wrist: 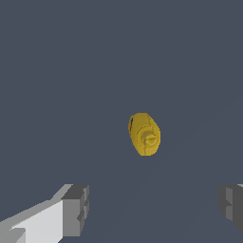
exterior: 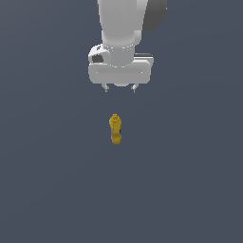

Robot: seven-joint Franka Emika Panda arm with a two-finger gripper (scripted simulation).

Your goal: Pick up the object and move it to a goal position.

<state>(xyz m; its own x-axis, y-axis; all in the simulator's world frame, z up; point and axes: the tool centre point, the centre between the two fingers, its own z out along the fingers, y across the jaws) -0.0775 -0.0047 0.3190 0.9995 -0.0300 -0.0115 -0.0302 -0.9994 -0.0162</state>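
Observation:
The object (exterior: 115, 128) is a small glossy yellow item with a knobbed head and a narrower rounded body. It stands on the dark grey floor in the middle of the exterior view. In the wrist view the object (wrist: 144, 134) shows end-on, with its knob facing the camera. My white gripper (exterior: 120, 88) hangs above the object, apart from it, with a clear gap between them. Its jaws are spread wide and hold nothing. In the wrist view one grey fingertip (wrist: 76, 210) shows on one side and the other fingertip (wrist: 232, 205) at the far side.
A flat dark grey floor (exterior: 190, 190) spreads all around the object. The white arm (exterior: 121, 28) rises out of the top of the exterior view.

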